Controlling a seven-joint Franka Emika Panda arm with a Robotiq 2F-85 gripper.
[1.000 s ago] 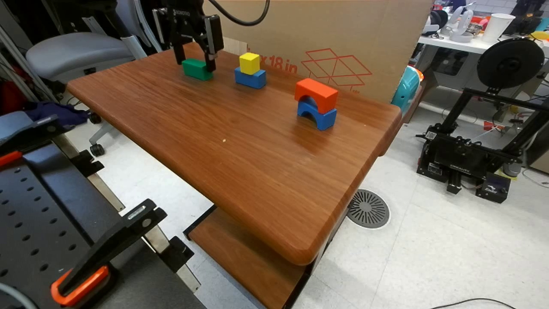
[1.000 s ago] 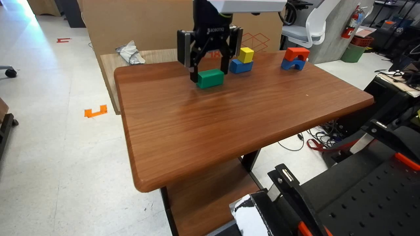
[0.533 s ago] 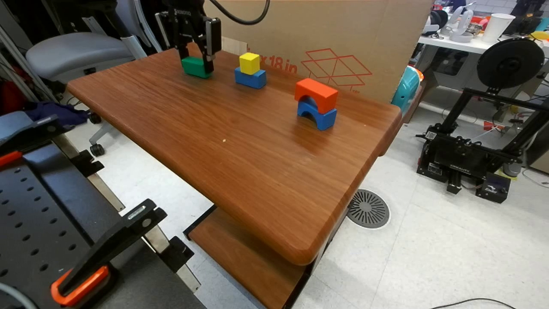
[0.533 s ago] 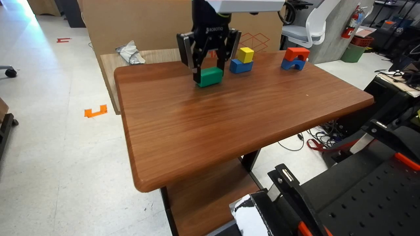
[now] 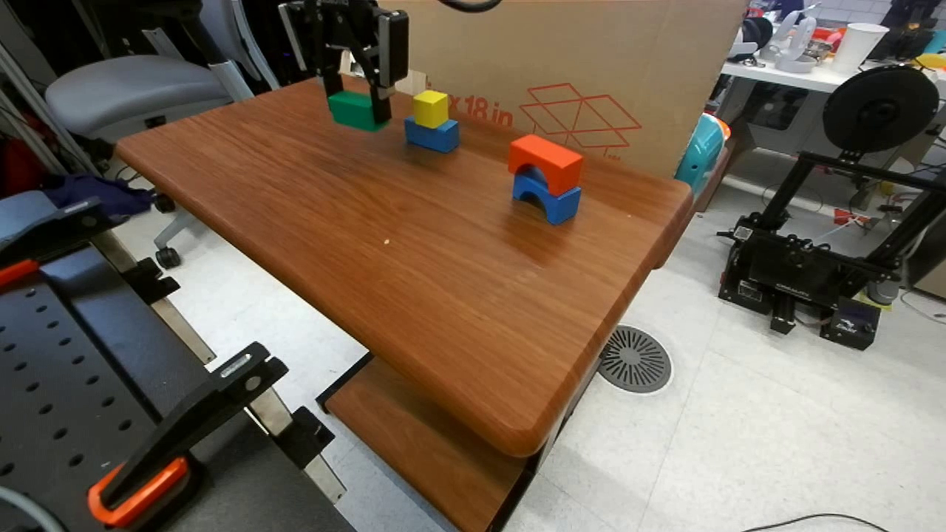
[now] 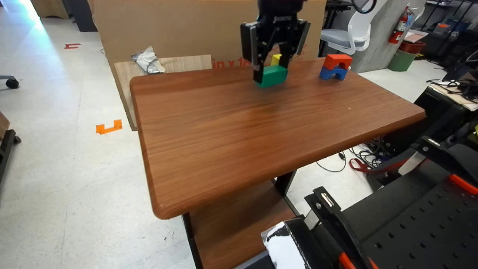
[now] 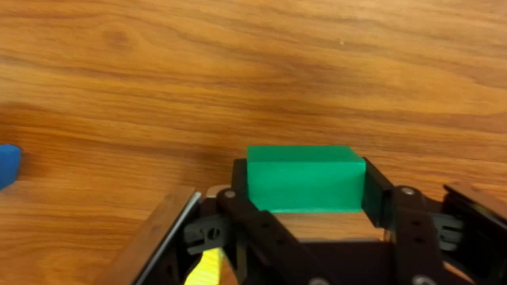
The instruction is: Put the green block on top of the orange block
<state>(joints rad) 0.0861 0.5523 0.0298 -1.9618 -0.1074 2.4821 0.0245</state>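
Observation:
My gripper [image 5: 358, 103] is shut on the green block [image 5: 353, 111] and holds it a little above the table, in both exterior views. In the wrist view the green block [image 7: 305, 184] sits between the two pads [image 7: 376, 194], which touch its ends. The green block [image 6: 273, 76] also shows level in an exterior view. The orange block [image 5: 556, 153] is an orange-red arch. It rests on a blue arch block [image 5: 565, 205], to the right of my gripper in both exterior views and apart from it. The orange block is out of the wrist view.
A yellow block [image 5: 430, 109] stands on a blue rectangular block [image 5: 432, 137] close beside my gripper, between it and the orange block. Part of a blue block [image 7: 8, 164] shows at the wrist view's left edge. A cardboard box [image 5: 628, 66] stands behind the table [image 5: 414, 244].
My gripper has closed on the green block and lifted it off the table. Both have moved right in both exterior views, towards the stacks. The other blocks have stayed put.

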